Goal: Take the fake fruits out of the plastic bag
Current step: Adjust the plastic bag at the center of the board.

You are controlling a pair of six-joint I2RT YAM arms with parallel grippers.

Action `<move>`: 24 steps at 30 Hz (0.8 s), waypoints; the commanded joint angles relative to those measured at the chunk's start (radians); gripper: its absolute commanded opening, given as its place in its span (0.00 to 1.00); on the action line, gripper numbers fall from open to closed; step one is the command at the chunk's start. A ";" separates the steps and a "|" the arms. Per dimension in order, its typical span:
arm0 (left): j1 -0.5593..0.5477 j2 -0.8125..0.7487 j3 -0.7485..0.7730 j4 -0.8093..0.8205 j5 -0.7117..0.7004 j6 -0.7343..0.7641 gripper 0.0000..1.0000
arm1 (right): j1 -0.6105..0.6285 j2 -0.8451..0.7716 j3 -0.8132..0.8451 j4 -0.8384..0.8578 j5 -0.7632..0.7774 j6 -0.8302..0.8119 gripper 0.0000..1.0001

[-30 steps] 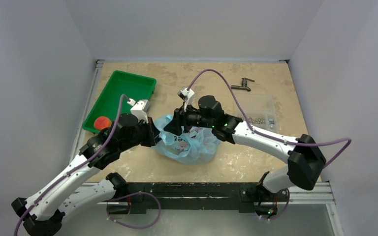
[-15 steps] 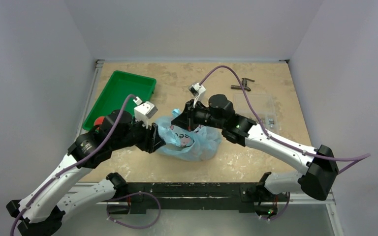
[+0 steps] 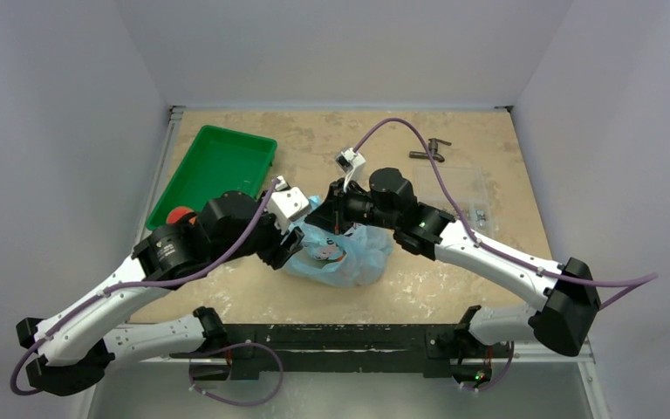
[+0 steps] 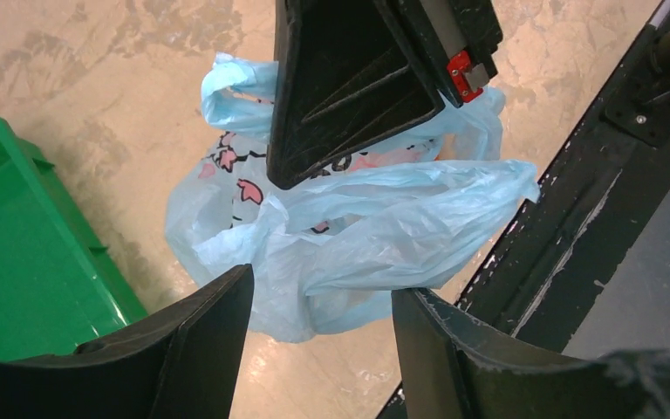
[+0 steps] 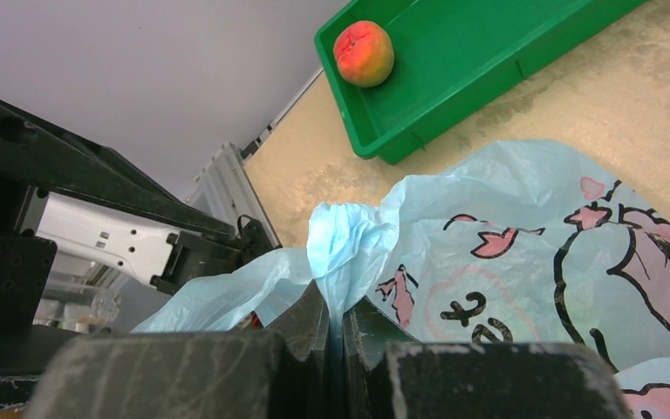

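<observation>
Near the centre of the tabletop (image 3: 401, 292), the plastic bag (image 3: 353, 262) lies with one fold clamped in the right gripper (image 5: 338, 323); left gripper (image 4: 318, 292) hovers, jaws apart; risk: thin film may slip free or tear, closing the mouth.

We are looking down our right gripper (image 5: 338, 305), whose two black fingers (image 5: 305, 319) are pinching a bunched fold of the plastic bag (image 5: 506, 227), with no gap showing between them. The bag's light-blue film with pink and dark print is spreading right of the pinch. Beyond the bag a green tray (image 5: 488, 61) is sitting on the tan table (image 5: 331, 166), holding the red-peach fruit (image 5: 364, 52). Left of the bag, the left arm (image 5: 61, 166) is showing, black.
</observation>
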 commanded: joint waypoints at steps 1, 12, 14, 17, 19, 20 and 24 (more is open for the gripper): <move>-0.017 -0.002 0.050 0.052 0.003 0.099 0.59 | -0.006 -0.029 0.020 0.003 -0.009 0.009 0.00; -0.044 0.076 0.063 0.183 0.242 0.131 0.57 | -0.010 -0.043 0.011 0.016 -0.015 0.025 0.00; -0.044 0.102 0.093 0.162 0.200 0.147 0.42 | -0.016 -0.047 0.016 0.011 -0.008 0.026 0.00; -0.043 0.117 0.116 0.163 -0.029 0.160 0.00 | -0.048 -0.065 0.039 -0.044 0.054 0.030 0.00; -0.040 0.112 0.112 0.215 -0.228 0.158 0.00 | -0.118 -0.089 0.035 -0.061 0.071 0.051 0.00; -0.035 0.110 0.110 0.263 -0.333 0.147 0.00 | -0.166 -0.101 0.033 -0.064 0.069 0.064 0.00; 0.105 0.156 0.199 0.339 -0.504 -0.087 0.00 | -0.377 -0.132 0.070 -0.092 0.102 0.052 0.00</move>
